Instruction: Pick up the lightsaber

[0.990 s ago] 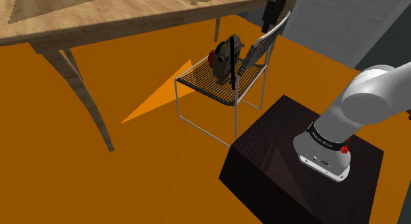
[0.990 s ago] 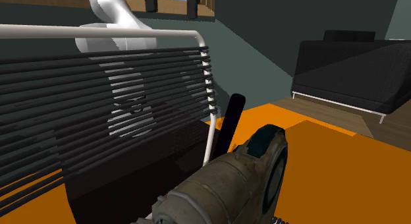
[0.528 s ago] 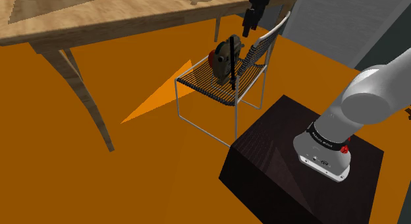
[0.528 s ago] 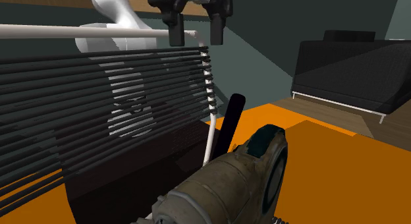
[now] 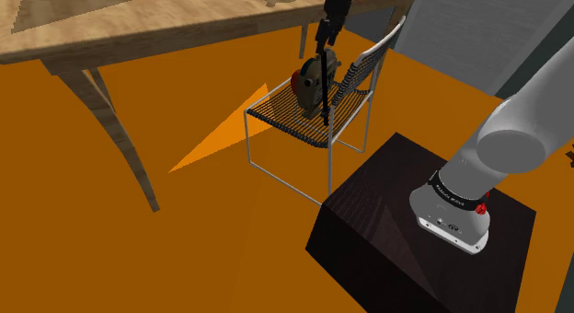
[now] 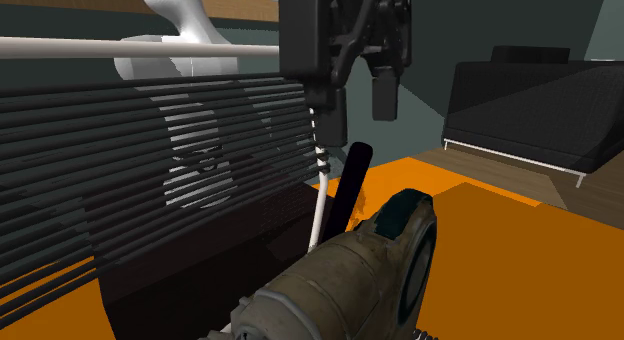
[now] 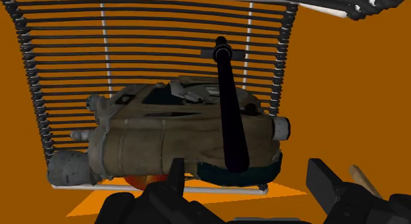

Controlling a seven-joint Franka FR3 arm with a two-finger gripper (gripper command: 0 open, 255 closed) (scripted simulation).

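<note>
Black, the lightsaber [image 5: 325, 104] stood by the chair [image 5: 276, 120] seat's stand-side edge in the shoulder view, propped against a grey machine [image 5: 308, 81]. The second exterior view had the gripper [image 6: 357, 103] above it, wide open. In the wrist view it was centred for grasping.

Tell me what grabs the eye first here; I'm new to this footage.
A bulky, weathered grey-brown power tool lies on the wire chair on the orange floor. A slim black lightsaber stands against it, and the open black gripper hangs just above its tip.
</note>
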